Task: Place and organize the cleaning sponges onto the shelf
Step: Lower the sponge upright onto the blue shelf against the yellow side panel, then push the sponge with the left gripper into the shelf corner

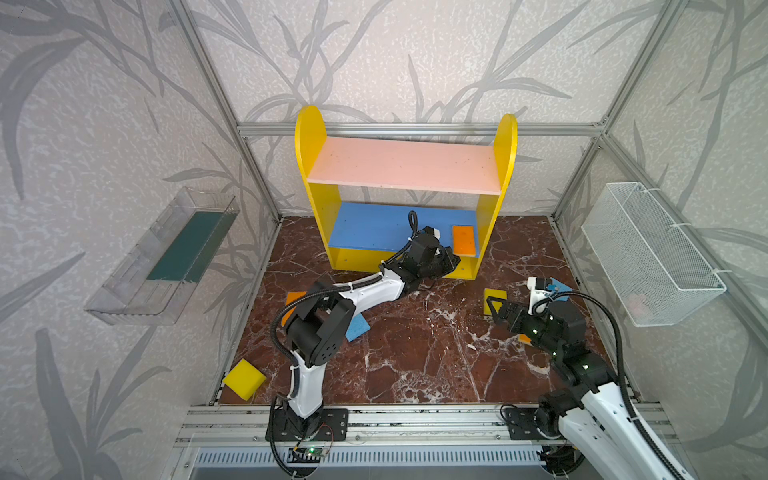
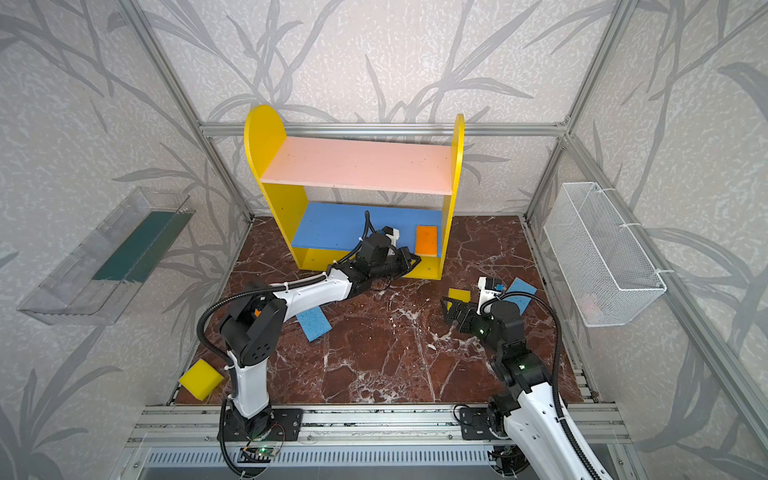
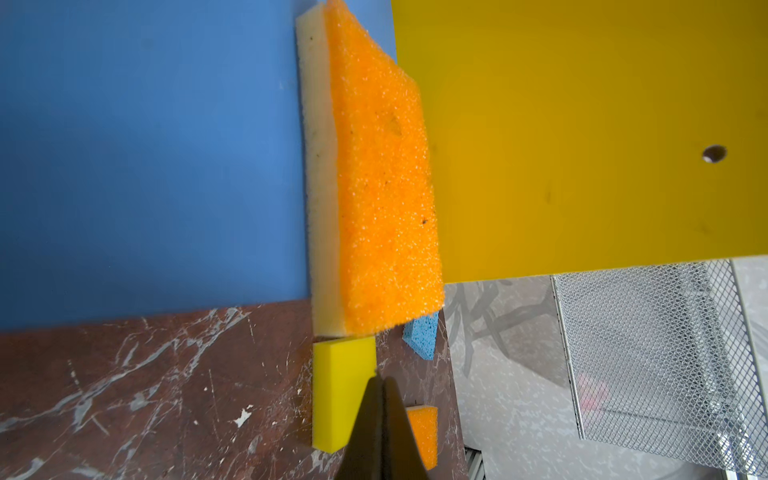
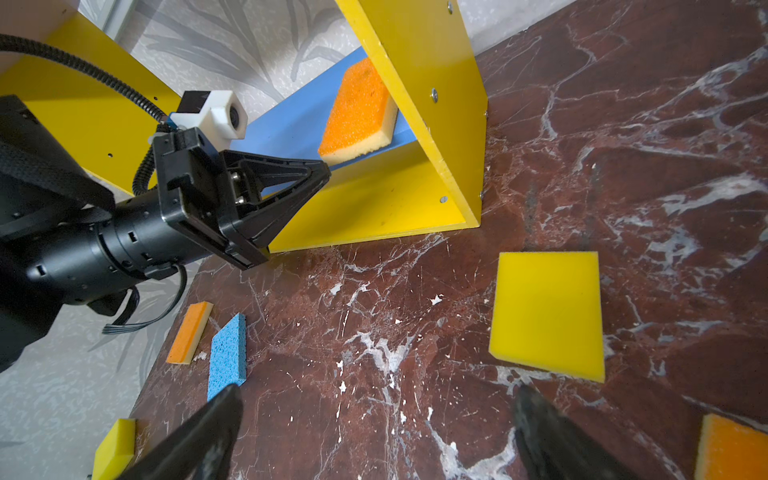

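**Marble surface: a precarious placement**

On the shelf, an orange sponge lay overhanging the blue board. The left gripper, pressed together and empty, sat just beside it and could nudge it off. The right gripper was spread above a yellow sponge.

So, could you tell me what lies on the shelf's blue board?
One orange-faced sponge, at its right end beside the yellow side panel. The left arm hides part of the blue board.
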Controlling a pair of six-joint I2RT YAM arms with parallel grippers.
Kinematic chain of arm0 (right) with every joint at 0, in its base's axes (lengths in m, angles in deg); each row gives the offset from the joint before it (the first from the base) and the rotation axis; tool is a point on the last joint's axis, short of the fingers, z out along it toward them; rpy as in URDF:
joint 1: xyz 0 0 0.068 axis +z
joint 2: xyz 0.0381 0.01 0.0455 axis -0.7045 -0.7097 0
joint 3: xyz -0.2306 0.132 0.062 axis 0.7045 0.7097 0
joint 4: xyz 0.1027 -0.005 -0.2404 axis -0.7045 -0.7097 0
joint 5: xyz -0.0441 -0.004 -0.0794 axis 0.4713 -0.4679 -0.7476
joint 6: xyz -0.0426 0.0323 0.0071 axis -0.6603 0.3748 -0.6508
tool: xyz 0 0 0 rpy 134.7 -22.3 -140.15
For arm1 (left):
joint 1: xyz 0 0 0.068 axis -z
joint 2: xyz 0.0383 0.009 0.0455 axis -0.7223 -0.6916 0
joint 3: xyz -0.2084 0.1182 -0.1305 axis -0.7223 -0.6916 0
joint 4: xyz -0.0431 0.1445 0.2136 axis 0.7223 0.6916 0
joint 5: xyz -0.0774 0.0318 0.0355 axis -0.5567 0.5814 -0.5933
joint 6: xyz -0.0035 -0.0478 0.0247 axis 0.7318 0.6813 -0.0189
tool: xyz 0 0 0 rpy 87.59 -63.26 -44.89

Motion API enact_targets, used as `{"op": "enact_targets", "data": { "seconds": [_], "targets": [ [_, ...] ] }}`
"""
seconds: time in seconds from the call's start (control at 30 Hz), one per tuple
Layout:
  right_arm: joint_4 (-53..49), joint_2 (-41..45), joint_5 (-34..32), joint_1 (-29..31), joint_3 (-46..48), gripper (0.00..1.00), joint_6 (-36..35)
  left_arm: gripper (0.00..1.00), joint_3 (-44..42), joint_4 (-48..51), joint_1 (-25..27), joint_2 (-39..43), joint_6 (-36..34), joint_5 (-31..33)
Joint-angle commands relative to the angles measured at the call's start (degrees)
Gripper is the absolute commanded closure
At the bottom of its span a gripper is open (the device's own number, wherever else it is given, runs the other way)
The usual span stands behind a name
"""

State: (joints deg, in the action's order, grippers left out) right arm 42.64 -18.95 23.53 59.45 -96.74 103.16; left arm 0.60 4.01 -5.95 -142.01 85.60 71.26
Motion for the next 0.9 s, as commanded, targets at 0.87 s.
{"op": "enact_targets", "data": {
  "seconds": [0.87],
  "targets": [
    [1.19, -0.15, 1.14, -0.42, 1.35, 0.01, -0.93, 1.00, 0.21, 5.92, -1.78, 5.15, -5.85, 3.50]
  ]
}}
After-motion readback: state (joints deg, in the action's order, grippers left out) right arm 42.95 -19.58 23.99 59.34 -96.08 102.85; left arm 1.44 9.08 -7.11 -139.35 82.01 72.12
